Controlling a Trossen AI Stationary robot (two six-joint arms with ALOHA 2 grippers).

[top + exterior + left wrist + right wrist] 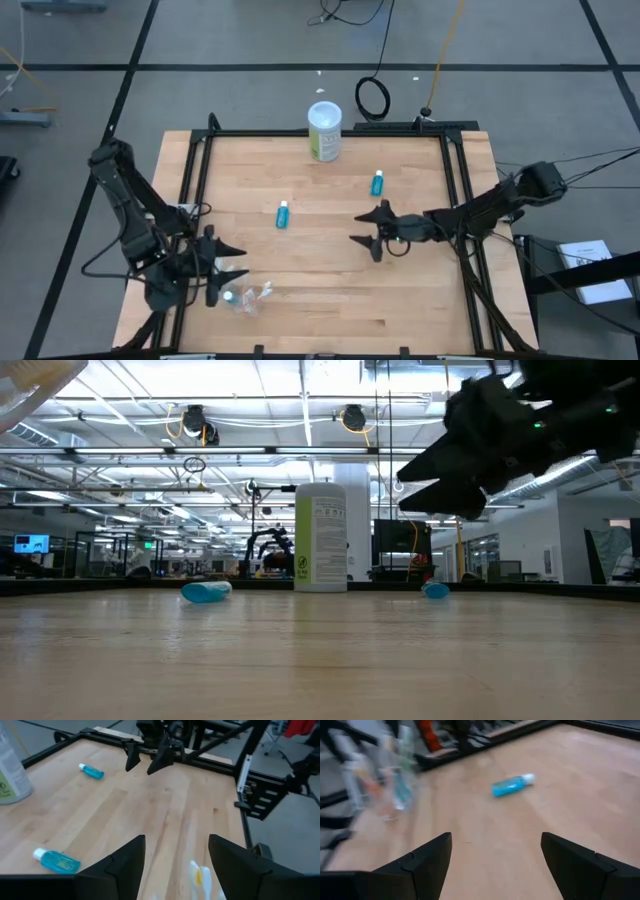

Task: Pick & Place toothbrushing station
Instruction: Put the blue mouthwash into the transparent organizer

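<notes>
From above, the wooden desk [330,290] carried two teal tubes. One tube [283,214] lay near the middle, long axis running near to far, white cap at the far end. The other tube [377,183] lay farther back and to the right, also lengthwise near to far, cap toward the far edge. A white-and-green canister [324,131] stood upright at the far edge. The left claw [233,262] hung over the near left corner with its fingers spread, and just beside it sat the clear cup [246,298] with its toothbrushes; which way they pointed could not be told. The right claw [365,228] hung right of centre, fingers spread and empty, aimed left.

At desk level, the canister [320,538] showed printed lines too small to read, with a tube [207,591] to its left and another [435,590] to its right.

The left wrist camera showed white and orange brush tips [201,876] between the spread fingers [125,865].

The right wrist camera showed one tube [512,785] lying flat beyond the open fingers [432,857].
</notes>
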